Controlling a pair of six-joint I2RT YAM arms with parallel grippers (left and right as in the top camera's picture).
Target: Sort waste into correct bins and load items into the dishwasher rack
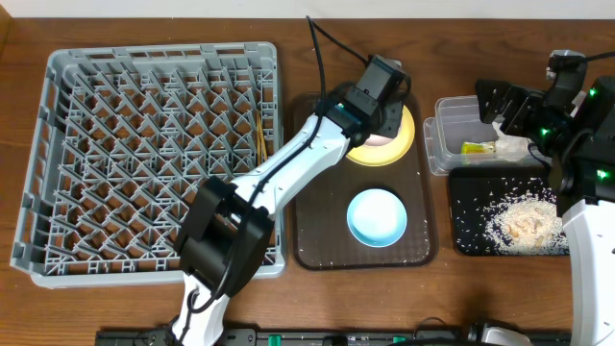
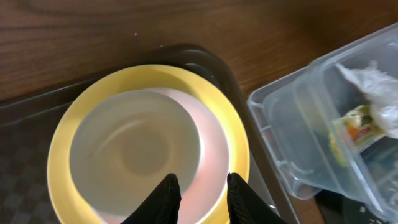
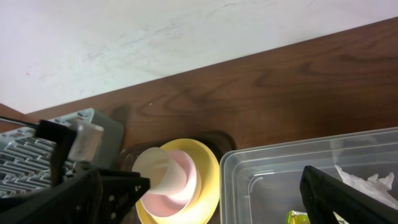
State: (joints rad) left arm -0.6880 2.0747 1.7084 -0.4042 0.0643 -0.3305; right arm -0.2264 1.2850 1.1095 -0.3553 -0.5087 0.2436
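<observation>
White cup [image 2: 134, 146] on round yellow plate [image 2: 62, 140]: dish-loading step. Left gripper [image 2: 201, 183] narrowed at rim, grip unclear; right gripper [image 1: 500, 106] spread wide. Next: firm clamp, lift toward grey lattice rack [image 1: 144, 144].

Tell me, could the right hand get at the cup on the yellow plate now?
Probably not: the left hand sits right at the cup, blocking the way. The right hand hangs open over the tub, well aside.
</observation>
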